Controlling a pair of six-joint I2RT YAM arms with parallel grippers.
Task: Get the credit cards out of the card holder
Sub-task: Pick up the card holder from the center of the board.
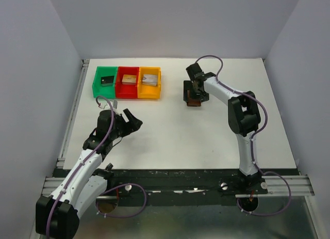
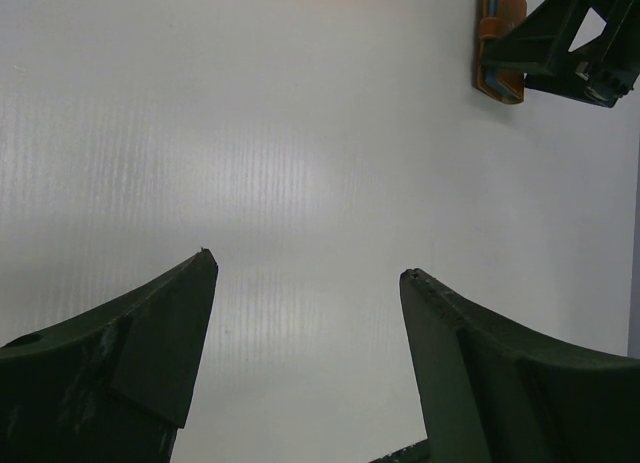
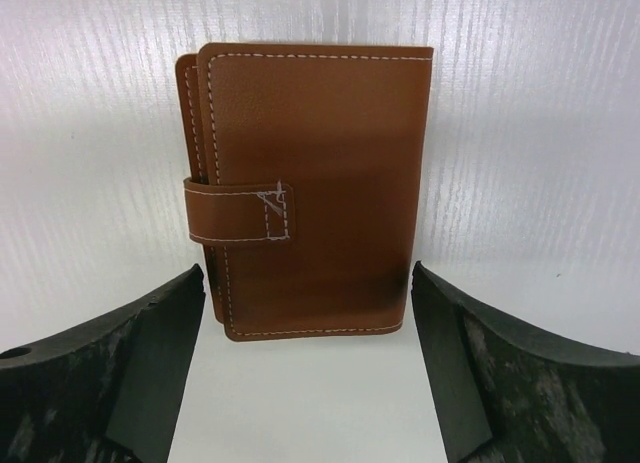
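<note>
The card holder is a brown leather wallet lying closed on the white table, its snap tab fastened across the left edge. It also shows in the top view and in the left wrist view. No credit cards are visible; the closed wallet hides them. My right gripper is open, hovering just above the wallet with a finger on each side of its near end, not touching it; in the top view my right gripper covers most of the wallet. My left gripper is open and empty over bare table at the left.
Three plastic trays stand side by side at the back left: green, red, orange, each holding a small block. Grey walls enclose the table. The rail with the arm bases runs along the near edge.
</note>
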